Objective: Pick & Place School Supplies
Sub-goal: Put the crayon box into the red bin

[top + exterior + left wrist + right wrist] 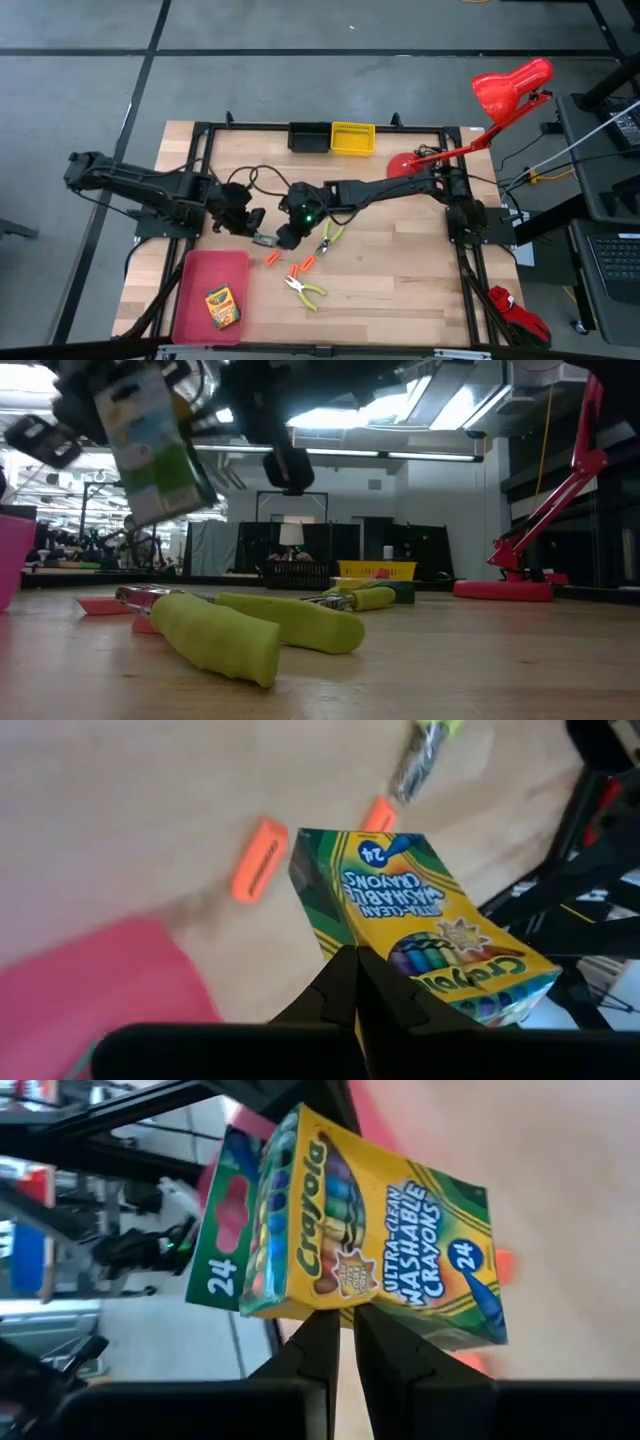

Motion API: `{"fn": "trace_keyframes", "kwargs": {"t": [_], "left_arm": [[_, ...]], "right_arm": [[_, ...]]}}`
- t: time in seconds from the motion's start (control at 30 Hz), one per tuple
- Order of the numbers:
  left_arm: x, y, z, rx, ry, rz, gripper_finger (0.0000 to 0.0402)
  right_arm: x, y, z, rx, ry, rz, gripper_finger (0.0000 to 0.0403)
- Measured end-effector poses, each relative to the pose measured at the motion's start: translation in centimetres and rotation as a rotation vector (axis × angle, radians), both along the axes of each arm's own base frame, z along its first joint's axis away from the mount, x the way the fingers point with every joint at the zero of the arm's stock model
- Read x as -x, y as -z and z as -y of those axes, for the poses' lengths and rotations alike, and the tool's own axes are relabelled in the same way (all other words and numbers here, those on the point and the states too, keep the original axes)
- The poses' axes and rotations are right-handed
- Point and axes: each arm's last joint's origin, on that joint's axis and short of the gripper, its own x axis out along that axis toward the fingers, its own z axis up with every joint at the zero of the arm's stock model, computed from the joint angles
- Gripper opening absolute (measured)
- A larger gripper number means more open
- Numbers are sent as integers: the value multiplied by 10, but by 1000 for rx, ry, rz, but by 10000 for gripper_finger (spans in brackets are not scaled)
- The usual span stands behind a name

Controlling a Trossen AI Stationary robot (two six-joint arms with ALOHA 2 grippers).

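A yellow-and-green crayon box (264, 239) hangs tilted above the table between my two grippers, and it also shows in the low view (160, 445). My left gripper (254, 226) reaches it from the left and my right gripper (281, 238) from the right, both shut on it. A second crayon box (222, 307) lies flat in the red tray (200, 275). Two lime-handled hand tools (330, 237) (306, 290) and a few orange pieces (272, 260) (308, 263) lie on the wood. A third box is not in view. My left gripper (355, 965) meets the crayon box (420, 910) at its long edge near the Crayola end (345, 935), slanting from the table's left. The fingertips hide the contact. The box is lifted clear and tilted. My right gripper (345, 1320) meets the same box (370, 1240) at the opposite long yellow edge (340, 1305), about mid-length, coming from the table's right. The fingers lie across the box. Its fingertips hide how much of it lies between them.
A black bin (310, 135) and a yellow bin (352, 137) stand at the far edge. A red lamp-like stand (500, 100) rises at the far right. Bare wood lies to the right of the hand tools.
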Motion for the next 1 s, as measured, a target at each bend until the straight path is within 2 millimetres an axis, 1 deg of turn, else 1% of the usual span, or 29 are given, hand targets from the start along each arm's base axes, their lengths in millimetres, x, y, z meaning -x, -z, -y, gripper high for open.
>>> {"fn": "trace_keyframes", "kwargs": {"t": [0.13, 0.27, 0.4, 0.5, 0.6, 0.7, 0.77, 0.87, 0.93, 1.0], "left_arm": [[9, -17, 15, 21, -10, 5, 2], [18, -31, 33, 44, -17, -6, 1], [28, -35, 50, 61, -36, -43, 2], [37, -38, 64, 77, -51, -60, 1], [49, -46, 77, 96, -44, -93, 2], [62, -57, 88, 86, 30, -130, 2], [67, -66, 93, 83, 80, -152, 2], [77, -77, 91, 42, 130, -227, 2], [87, -83, 88, 4, 163, -291, 2], [95, -89, 84, -21, 200, -352, 3]], "right_arm": [[-3, -9, -14, -52, -35, 67, 39], [-8, -29, -26, -47, -71, 142, 39], [-19, -46, -29, -32, -90, 222, 39], [-34, -52, -31, -40, -115, 274, 39], [-52, -50, -39, -67, -164, 310, 39], [-69, -45, -49, -97, -214, 323, 39], [-76, -35, -54, -118, -245, 322, 39], [-79, -23, -54, -170, -240, 294, 39], [-79, -25, -53, -169, -241, 313, 39], [-79, -32, -53, -166, -247, 334, 39]]}}
